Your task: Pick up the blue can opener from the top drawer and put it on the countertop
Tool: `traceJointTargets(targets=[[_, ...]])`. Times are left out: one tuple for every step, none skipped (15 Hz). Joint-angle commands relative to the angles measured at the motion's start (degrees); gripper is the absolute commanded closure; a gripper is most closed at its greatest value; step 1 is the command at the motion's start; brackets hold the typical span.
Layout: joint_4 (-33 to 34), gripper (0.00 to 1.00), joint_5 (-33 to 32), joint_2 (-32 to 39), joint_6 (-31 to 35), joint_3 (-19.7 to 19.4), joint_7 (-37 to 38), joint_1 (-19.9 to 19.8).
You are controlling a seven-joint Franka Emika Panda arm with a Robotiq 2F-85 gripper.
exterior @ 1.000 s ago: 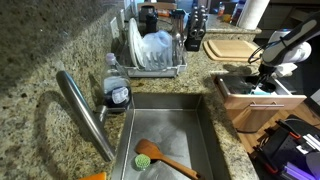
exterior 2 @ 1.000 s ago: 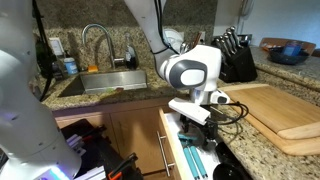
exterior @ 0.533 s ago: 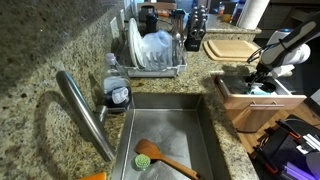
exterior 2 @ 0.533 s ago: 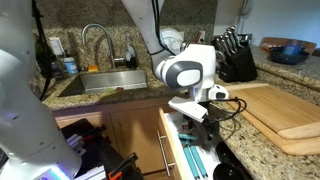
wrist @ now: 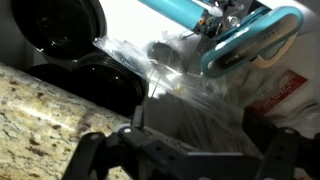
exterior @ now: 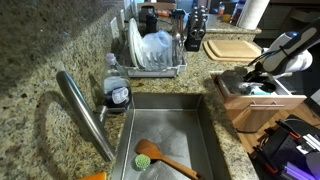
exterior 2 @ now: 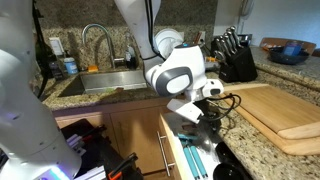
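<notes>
The can opener is spotted lying in the open drawer, on crumpled clear plastic. Its long axis is laid slantwise across the top of the wrist view. Slim teal handles, one of them looped, are seen reaching out from the dark metal parts. The end effector is poised over the drawer, fingers spread wide, nothing gripped.
</notes>
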Motion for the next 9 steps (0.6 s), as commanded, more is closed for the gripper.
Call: traceJointTargets(targets=[[1.0, 0.00, 2.6, 0.3, -1.0, 0.2, 7.3, -0.5], [0.9, 0.00, 3.8, 0.0, -2.3, 0.6, 9.5, -0.8], [0.6, 0.00, 4.7, 0.2, -2.3, 0.6, 11.2, -0.8], [0.5, 0.00, 5.7, 0.3, -2.8, 0.0, 12.9, -0.2], [0.6, 0.00, 6.5, 0.7, -3.7, -1.7, 15.4, 1.5], [0.3, 0.00, 6.9, 0.7, -4.5, -1.9, 16.5, 1.7], [0.4, 0.00, 5.4, 0.5, -2.6, -0.9, 14.4, 0.6], [0.3, 0.00, 5.8, 0.5, -3.2, -1.1, 15.4, 0.8], [0.3, 0.00, 6.0, 0.6, -3.4, -1.2, 15.9, 0.9]])
